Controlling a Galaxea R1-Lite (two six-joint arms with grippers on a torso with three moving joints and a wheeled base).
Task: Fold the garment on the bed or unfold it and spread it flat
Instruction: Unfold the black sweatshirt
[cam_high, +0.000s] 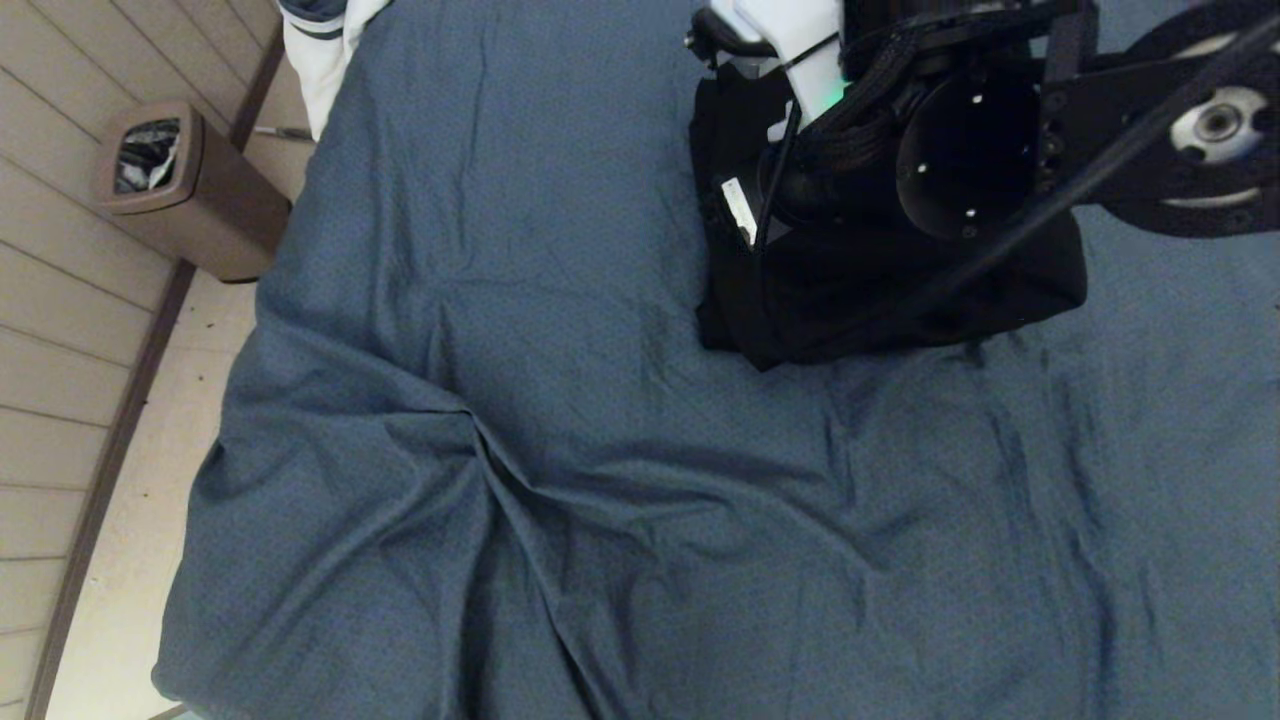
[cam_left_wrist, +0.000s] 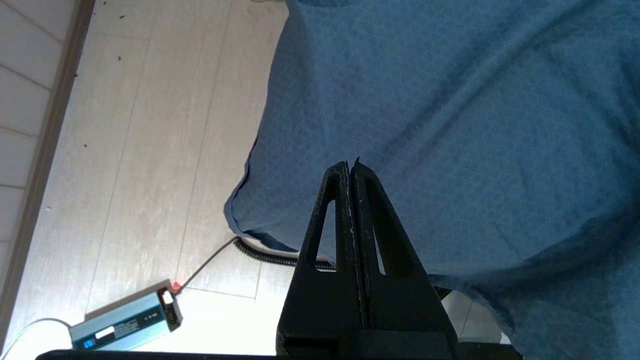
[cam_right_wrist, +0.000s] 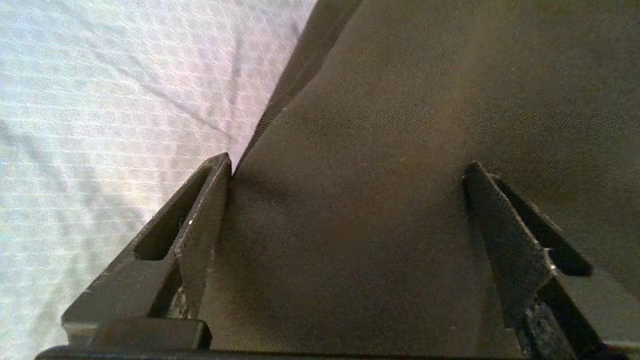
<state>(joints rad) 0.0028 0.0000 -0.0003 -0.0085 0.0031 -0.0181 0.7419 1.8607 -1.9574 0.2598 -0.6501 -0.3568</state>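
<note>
The garment (cam_high: 900, 300) is black and lies as a compact folded bundle on the far right part of the bed (cam_high: 560, 400), whose blue-grey sheet is wrinkled. My right arm (cam_high: 960, 150) reaches over the bundle and hides its top. In the right wrist view my right gripper (cam_right_wrist: 347, 165) is open, its jaws spread wide just above the flat black cloth of the garment (cam_right_wrist: 400, 100), with nothing pinched between them. One finger (cam_right_wrist: 205, 220) sits at the cloth's edge beside the sheet (cam_right_wrist: 125, 100). My left gripper (cam_left_wrist: 350, 165) is shut and empty, parked over the bed's corner (cam_left_wrist: 450, 125).
A brown bin (cam_high: 185, 185) stands on the floor left of the bed by the panelled wall. A navy and white duvet (cam_high: 325, 50) hangs at the far left corner. On the floor lie a blue power box (cam_left_wrist: 125, 322) and a coiled cable (cam_left_wrist: 270, 254).
</note>
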